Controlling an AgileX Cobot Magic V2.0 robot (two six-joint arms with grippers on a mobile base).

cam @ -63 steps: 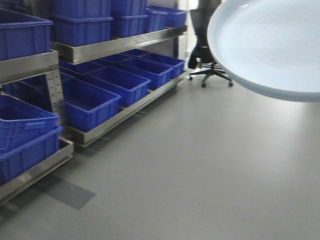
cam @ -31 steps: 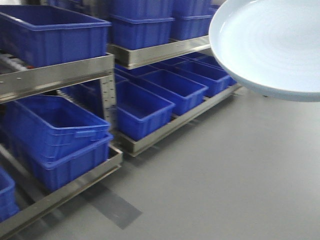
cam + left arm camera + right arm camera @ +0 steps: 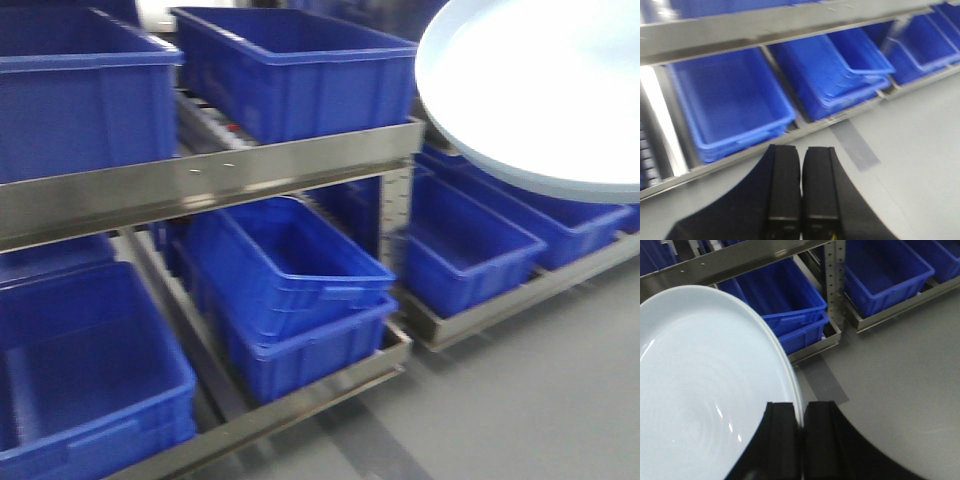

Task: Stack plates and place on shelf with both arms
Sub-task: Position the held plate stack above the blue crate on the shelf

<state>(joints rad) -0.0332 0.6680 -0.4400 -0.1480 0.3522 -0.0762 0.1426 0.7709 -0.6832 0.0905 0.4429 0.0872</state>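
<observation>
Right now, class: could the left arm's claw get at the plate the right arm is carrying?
Probably not yet. The left claw is shut and empty, pointing at the blue bins low on the shelf; no plate shows in its view. The plate sits clamped by its rim in the right claw, held high.

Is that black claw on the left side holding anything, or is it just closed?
Shut and empty: the left gripper has its two fingers pressed together with nothing between them, only grey floor beyond.

Single pale bluish-white plate (image 3: 705, 385), glossy, edge pinched in right gripper (image 3: 801, 420), held aloft
</observation>
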